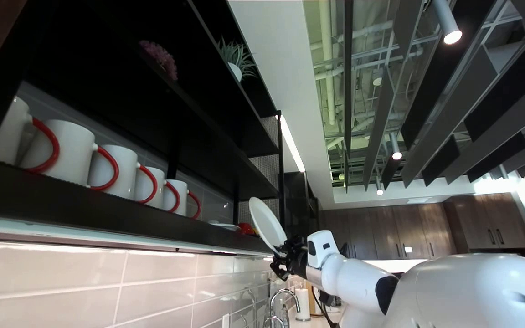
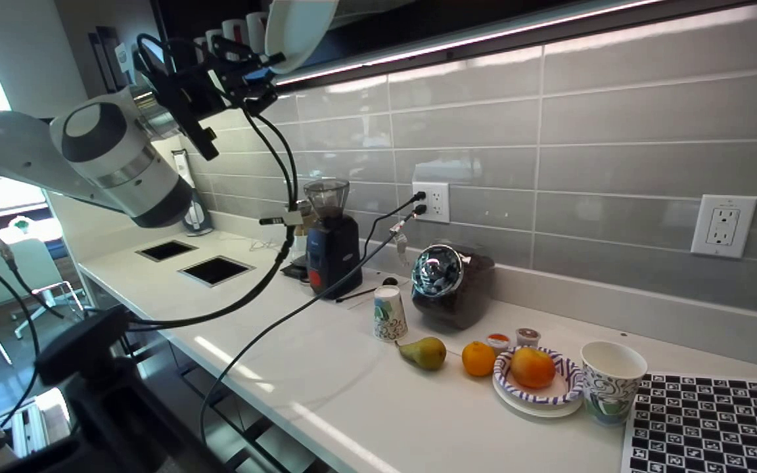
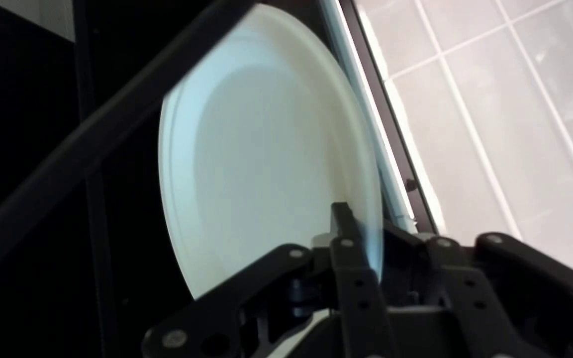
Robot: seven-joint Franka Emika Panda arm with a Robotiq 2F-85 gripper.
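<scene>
While tight on the white plate (image 3: 266, 159), claw (image 3: 371, 223) near shelf edge (image 1: 153, 222), high above counter (image 2: 326, 361).

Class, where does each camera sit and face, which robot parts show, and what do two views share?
In an exterior view: below the mugs, facing up along their shelf; arm and end effector show.
In an exterior view: above the counter, facing down across it; arm and end effector show.
Wrist view: behind the end effector's fingers, which show, facing the gripped plate.
Both exterior views share the arm and plate.
</scene>
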